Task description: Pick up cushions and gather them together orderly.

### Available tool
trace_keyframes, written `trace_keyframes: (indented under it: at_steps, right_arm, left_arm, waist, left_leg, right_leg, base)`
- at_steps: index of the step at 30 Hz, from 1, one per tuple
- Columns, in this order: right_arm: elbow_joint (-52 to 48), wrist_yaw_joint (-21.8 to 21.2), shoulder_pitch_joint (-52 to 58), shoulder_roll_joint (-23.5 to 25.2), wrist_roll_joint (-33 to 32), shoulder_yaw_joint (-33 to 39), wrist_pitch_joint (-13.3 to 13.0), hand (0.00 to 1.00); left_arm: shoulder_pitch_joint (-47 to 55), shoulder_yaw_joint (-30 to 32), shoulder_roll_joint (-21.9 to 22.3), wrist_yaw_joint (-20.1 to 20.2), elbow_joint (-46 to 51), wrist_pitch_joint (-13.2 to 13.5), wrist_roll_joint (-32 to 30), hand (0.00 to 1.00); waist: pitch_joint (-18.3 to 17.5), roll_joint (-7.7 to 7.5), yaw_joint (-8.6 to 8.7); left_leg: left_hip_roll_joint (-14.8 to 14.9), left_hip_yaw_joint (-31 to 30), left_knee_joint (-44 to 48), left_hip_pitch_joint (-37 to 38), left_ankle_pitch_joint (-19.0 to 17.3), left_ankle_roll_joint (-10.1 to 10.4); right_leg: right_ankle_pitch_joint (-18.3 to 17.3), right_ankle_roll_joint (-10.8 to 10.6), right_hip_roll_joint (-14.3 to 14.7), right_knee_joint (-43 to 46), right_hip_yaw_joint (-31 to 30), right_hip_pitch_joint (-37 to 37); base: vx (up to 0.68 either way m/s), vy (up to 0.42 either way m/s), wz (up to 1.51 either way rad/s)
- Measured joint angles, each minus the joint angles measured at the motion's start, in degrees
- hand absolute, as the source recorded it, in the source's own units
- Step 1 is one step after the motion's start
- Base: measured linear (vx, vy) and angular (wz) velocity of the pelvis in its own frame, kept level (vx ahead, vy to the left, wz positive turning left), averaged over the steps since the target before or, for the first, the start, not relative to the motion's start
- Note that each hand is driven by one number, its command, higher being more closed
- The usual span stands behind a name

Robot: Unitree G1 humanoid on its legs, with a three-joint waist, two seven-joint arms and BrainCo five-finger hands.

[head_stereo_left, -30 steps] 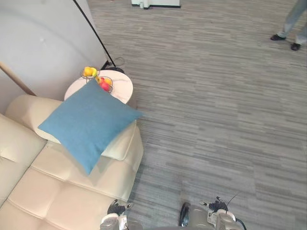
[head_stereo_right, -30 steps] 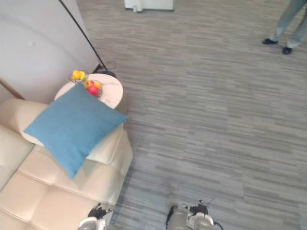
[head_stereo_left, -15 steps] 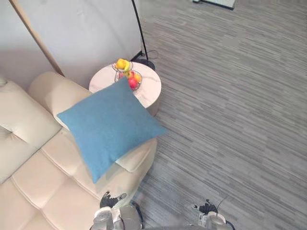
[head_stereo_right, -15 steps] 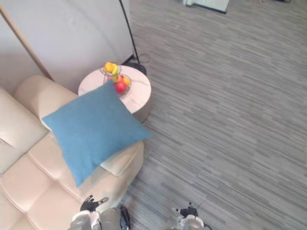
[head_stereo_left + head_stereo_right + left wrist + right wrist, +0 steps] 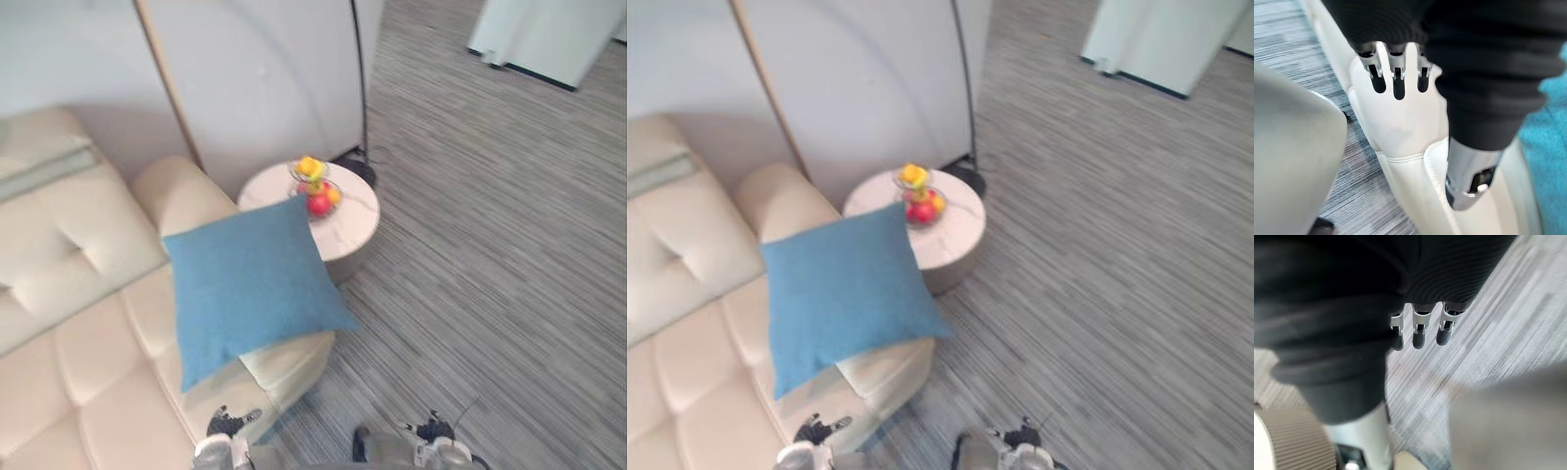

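Left hand (image 5: pixel 1395 62): dark ribbed cover across upper frame, silver fingers, dark tips. Right hand (image 5: pixel 1419 329): same cover, fingers, tips.

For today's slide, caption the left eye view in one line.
Blue cushion resting on cream sofa beside round table holding fruit bowl.

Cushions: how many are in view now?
1. A blue cushion lies on the cream sofa, over its armrest, beside the round side table. A pale strip on the backrest might be another; cannot tell.
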State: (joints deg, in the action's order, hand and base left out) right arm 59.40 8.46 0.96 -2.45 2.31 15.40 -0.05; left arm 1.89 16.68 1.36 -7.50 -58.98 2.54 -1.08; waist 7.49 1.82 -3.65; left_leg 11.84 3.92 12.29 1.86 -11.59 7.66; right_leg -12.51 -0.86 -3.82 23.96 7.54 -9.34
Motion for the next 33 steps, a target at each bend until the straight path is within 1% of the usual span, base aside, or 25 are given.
trace_keyframes:
  at_steps: [1,2,4,5,6,7,8,9,10,11,12,13,15,17,18,19,20,21,22,24,25,27,29,31,33]
  right_arm:
    - [-0.01,0.01,0.08,0.01,0.00,0.01,0.06,0.00]
    - [0.04,0.02,0.36,0.24,-0.04,0.03,0.08,0.00]
    - [0.04,0.02,0.59,0.49,-0.06,0.06,0.17,0.00]
    - [0.02,0.02,0.85,1.23,-0.16,0.19,0.30,0.00]
    - [-0.02,0.02,0.98,1.54,-0.18,0.28,0.30,0.00]
    - [-0.16,0.01,1.13,2.09,-0.19,0.61,0.30,0.00]
    - [-0.30,0.02,1.30,2.49,-0.21,1.88,0.30,0.00]
    - [-0.31,0.01,1.35,2.44,-0.22,2.47,0.32,0.00]
    - [-0.31,0.01,1.40,2.33,-0.32,2.50,0.34,0.00]
    - [-0.43,-0.03,1.34,2.35,-0.59,2.44,0.32,0.00]
    - [-1.21,-0.04,1.37,2.69,-1.20,2.44,0.31,0.00]
    - [-1.39,-0.03,1.38,2.74,-1.21,2.45,0.30,0.00]
    - [-1.40,0.09,1.62,2.48,-1.30,2.59,0.30,0.00]
    - [-2.00,0.24,1.43,2.24,-1.74,2.73,0.30,0.00]
    - [-2.19,0.28,1.42,2.18,-2.13,2.85,0.30,0.00]
    - [-2.51,0.48,1.27,1.90,-2.47,3.73,0.27,0.00]
    - [-3.15,0.71,1.24,1.04,-2.63,4.45,0.27,0.00]
    - [-3.88,0.80,1.35,0.69,-2.92,4.65,0.30,0.00]
    - [-7.67,1.34,1.36,-1.18,-3.57,4.70,0.22,0.00]
    - [-10.85,1.65,1.32,-2.45,-3.62,4.66,0.17,0.00]
    - [-15.03,1.93,1.20,-4.22,-3.65,4.64,-0.35,0.00]
    - [-18.30,2.68,0.11,-6.23,-3.75,4.62,-0.82,0.00]
    - [-21.03,3.45,-2.46,-8.22,-4.70,4.62,-1.36,0.00]
    - [-22.46,3.82,-3.43,-8.75,-4.94,4.61,-1.42,0.00]
    - [-22.71,4.15,-6.24,-9.28,-5.98,4.53,-1.71,0.00]
  left_arm:
    - [-0.03,0.16,0.05,0.04,0.03,-0.03,0.00,0.00]
    - [-0.20,0.16,0.04,0.09,0.25,-0.04,0.01,0.00]
    - [-0.11,0.16,-0.06,0.14,1.10,-0.04,0.00,0.00]
    - [0.08,0.16,-0.47,0.14,2.07,-0.04,0.01,0.00]
    - [0.14,0.16,-0.65,0.14,2.25,-0.02,0.00,0.00]
    - [0.02,0.14,-0.86,0.12,2.50,-0.01,0.00,0.00]
    - [-0.11,0.09,-0.92,0.12,2.60,-0.03,-0.01,0.00]
    - [-0.15,-0.02,-0.92,0.12,2.64,-0.03,-0.01,0.00]
    - [-0.14,-0.28,-0.99,0.11,2.75,0.01,-0.01,0.00]
    - [-0.11,-0.37,-1.14,0.06,2.72,0.06,-0.02,0.00]
    - [0.06,-0.52,-1.41,0.04,2.46,-0.09,-0.01,0.00]
    - [0.16,-1.14,-1.75,0.04,2.07,-0.23,-0.02,0.00]
    - [0.82,-2.47,-2.43,0.04,1.90,-0.30,0.00,0.00]
    - [1.02,-2.48,-2.73,0.02,1.33,-0.32,0.01,0.00]
    - [1.03,-2.48,-2.83,0.00,1.12,-0.32,0.02,0.00]
    - [1.08,-2.48,-3.05,-0.03,0.91,-0.37,0.11,0.00]
    - [1.14,-2.48,-3.25,-0.05,0.91,-0.37,0.18,0.00]
    - [1.12,-2.48,-3.40,-0.06,0.93,-0.37,0.19,0.00]
    - [1.09,-2.48,-4.70,-0.07,1.01,-0.36,0.27,0.00]
    - [1.10,-2.46,-5.74,-0.13,1.29,-0.36,0.76,0.00]
    - [1.11,-2.45,-7.19,-0.16,2.41,-0.35,1.37,0.00]
    - [1.05,-2.35,-8.96,-0.37,4.56,-0.24,2.49,0.00]
    - [0.81,-1.85,-11.59,-1.55,7.94,-0.07,3.87,0.00]
    - [0.40,-1.83,-12.67,-2.34,9.81,0.05,4.89,0.00]
    - [-1.08,-1.78,-14.17,-2.59,12.10,0.67,6.95,0.00]
  waist:
    - [-0.02,0.08,0.13]
    - [0.11,-0.36,0.28]
    - [0.05,-0.46,0.22]
    - [0.13,-1.75,0.25]
    - [-0.10,-2.26,0.29]
    - [-0.30,-2.90,0.40]
    - [-0.48,-3.22,0.47]
    - [-0.61,-3.35,0.53]
    - [-0.73,-3.45,0.39]
    - [-0.73,-3.47,0.10]
    - [-0.76,-3.45,0.17]
    - [-0.80,-3.38,0.36]
    - [-1.52,-3.14,0.48]
    - [-1.95,-3.09,0.56]
    - [-1.94,-3.08,0.56]
    - [-2.31,-3.01,0.70]
    - [-2.41,-2.92,0.72]
    - [-2.42,-2.90,0.73]
    - [-2.43,-2.85,0.92]
    - [-2.45,-2.82,0.98]
    - [-2.77,-2.57,1.14]
    - [-3.08,-2.26,1.39]
    - [-3.07,-2.01,1.45]
    - [-3.09,-1.92,1.46]
    - [-2.91,-1.87,1.35]
  left_leg:
    - [0.75,-0.10,0.20,-0.39,0.49,-0.10]
    - [1.48,0.22,1.27,-1.19,1.16,-0.53]
    - [1.88,0.79,2.12,-1.96,1.92,-0.53]
    - [1.89,4.01,1.86,-2.31,3.64,-0.82]
    - [1.98,5.65,1.84,-2.78,4.12,-1.29]
    - [2.10,9.60,1.84,-3.18,4.66,-2.09]
    - [2.47,15.62,1.93,-3.58,4.86,-2.34]
    - [2.50,17.96,1.91,-3.58,5.00,-2.11]
    - [2.29,18.70,1.81,-3.78,5.07,-2.01]
    - [2.03,18.70,1.55,-3.83,5.12,-1.92]
    - [1.39,18.68,0.21,-3.66,5.67,-1.49]
    - [0.59,18.55,-1.20,-3.04,6.35,-1.58]
    - [-1.42,18.38,-6.43,-1.38,8.89,-1.68]
    - [-2.51,18.23,-10.36,-0.11,11.06,-1.87]
    - [-2.74,18.17,-11.23,0.29,11.54,-1.83]
    - [-3.34,17.30,-13.79,0.98,12.98,-1.95]
    - [-3.71,16.98,-15.99,1.59,14.29,-1.87]
    - [-3.86,16.81,-16.74,1.79,14.75,-1.99]
    - [-4.17,16.18,-18.25,2.07,15.80,-2.09]
    - [-4.24,15.99,-18.40,1.89,15.82,-2.11]
    - [-4.30,15.83,-18.55,1.30,15.82,-2.15]
    - [-4.42,15.63,-18.56,0.32,15.69,-2.41]
    - [-4.54,15.11,-18.56,-0.48,15.63,-2.48]
    - [-4.74,14.36,-18.54,-1.42,15.65,-2.49]
    - [-4.98,14.10,-18.22,-2.94,16.07,-2.28]
  right_leg:
    - [-0.14,0.05,0.09,-0.23,2.08,1.02]
    - [-0.13,0.05,0.07,-1.00,4.56,2.63]
    - [-0.14,0.06,-0.15,-1.64,6.50,3.99]
    - [-0.13,0.06,-1.32,-2.81,8.71,5.51]
    - [-0.13,0.06,-1.82,-3.30,9.43,5.68]
    - [-0.09,0.07,-2.64,-4.43,10.85,6.35]
    - [-0.06,0.06,-3.35,-5.66,12.61,7.25]
    - [0.00,-0.01,-3.60,-6.11,13.21,7.50]
    - [0.21,-0.19,-3.65,-6.49,13.40,7.52]
    - [0.63,-0.58,-3.69,-6.95,13.38,7.62]
    - [1.37,-0.86,-3.80,-8.18,13.38,8.26]
    - [2.03,-1.11,-3.90,-9.25,13.51,8.86]
    - [3.58,-1.51,-3.98,-11.81,13.84,9.64]
    - [4.43,-1.46,-4.06,-12.76,13.94,9.65]
    - [4.53,-1.51,-4.06,-12.87,13.95,9.71]
    - [4.78,-1.63,-4.03,-13.31,14.23,9.70]
    - [4.84,-1.68,-4.04,-13.33,14.62,9.68]
    - [4.86,-1.71,-4.04,-13.33,14.74,9.67]
    - [4.84,-1.78,-4.06,-13.40,15.06,9.53]
    - [4.47,-2.35,-4.08,-13.74,14.99,9.50]
    - [4.32,-2.26,-3.87,-14.34,14.61,9.34]
    - [4.28,-2.24,-3.47,-14.60,13.26,8.59]
    - [4.33,-2.23,-2.95,-15.42,11.72,7.76]
    - [4.42,-2.16,-2.92,-15.54,11.56,7.10]
    - [6.00,-1.65,-2.69,-16.46,11.19,6.06]
  base:
    - [0.18,-0.223,0.85]
    - [0.16,-0.197,0.96]
    - [0.07,-0.095,0.77]
    - [0.03,-0.029,0.65]
    - [0.02,-0.010,0.78]
    - [0.01,0.015,0.75]
    - [0.01,0.034,0.79]
    - [0.01,0.046,0.66]
    - [0.01,0.064,0.34]
    - [-0.01,0.080,0.17]
    - [-0.03,0.107,0.11]
    - [-0.04,0.103,0.11]
    - [-0.05,0.078,0.13]
    - [-0.05,0.042,0.07]
    - [-0.07,0.032,0.08]
    - [-0.08,0.019,0.15]
    - [-0.08,0.017,0.18]
    - [-0.09,0.027,0.23]
    - [-0.07,0.029,0.16]
    - [-0.07,0.023,0.11]
    - [-0.06,0.020,0.13]
    - [-0.03,0.020,0.12]
    - [0.04,0.007,0.05]
    - [0.06,0.001,0.13]
    - [0.13,0.001,0.08]
